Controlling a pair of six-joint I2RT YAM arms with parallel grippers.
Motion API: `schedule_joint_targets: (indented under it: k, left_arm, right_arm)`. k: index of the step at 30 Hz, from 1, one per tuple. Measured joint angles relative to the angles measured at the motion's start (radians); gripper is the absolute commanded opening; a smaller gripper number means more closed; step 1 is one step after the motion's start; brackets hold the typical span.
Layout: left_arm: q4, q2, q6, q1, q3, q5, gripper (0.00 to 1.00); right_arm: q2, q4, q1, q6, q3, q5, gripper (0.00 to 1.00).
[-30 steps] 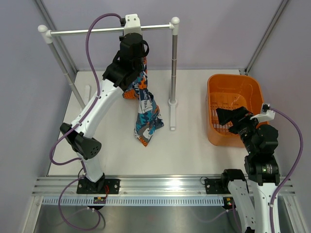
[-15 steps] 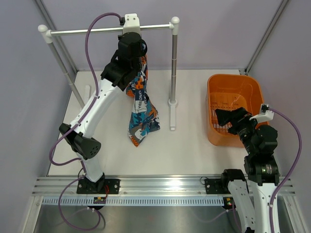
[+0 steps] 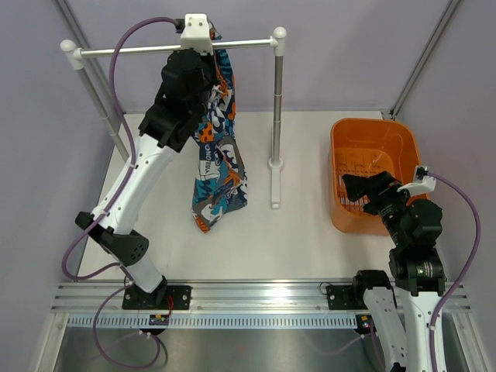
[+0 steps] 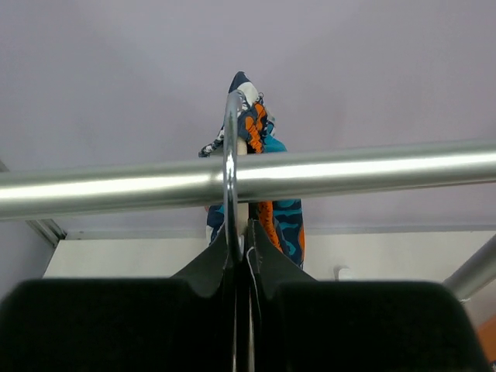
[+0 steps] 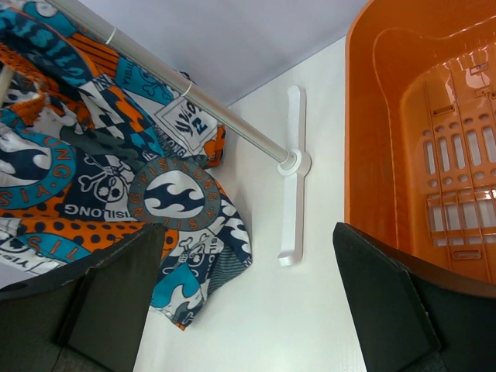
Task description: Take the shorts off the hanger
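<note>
My left gripper [image 4: 242,252] is up at the rail [image 4: 387,169], clamped shut on the wire hook of the hanger [image 4: 229,139], which loops over the rail. The shorts [image 3: 218,155] hang on the hanger just below the rail and drape down toward the tabletop [image 3: 310,232]. They look light, soft and limp, so I expect them to slump and bunch rather than slide off cleanly. I'd pinch a free lower hem, well below the rail. Well to the right of the rail, my right gripper [image 5: 248,263] sits with jaws wide apart, holding nothing, near the orange basket [image 3: 337,155].
</note>
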Motion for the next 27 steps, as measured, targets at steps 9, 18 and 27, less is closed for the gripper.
schedule_joint_targets:
  k: [9,18,27]
  left_arm:
    - [0.014,-0.074,0.01,0.002,-0.073,0.044,0.0]
    - [-0.015,-0.127,-0.029,0.002,-0.202,0.128,0.0]
    - [-0.045,-0.241,-0.026,0.002,-0.317,0.256,0.0]
  right_arm:
    - [0.003,0.008,0.0,0.0,0.0,-0.001,0.99]
    - [0.002,0.014,0.0,-0.018,0.0,-0.014,0.99]
    - [-0.024,0.032,0.0,-0.052,0.009,-0.047,0.99]
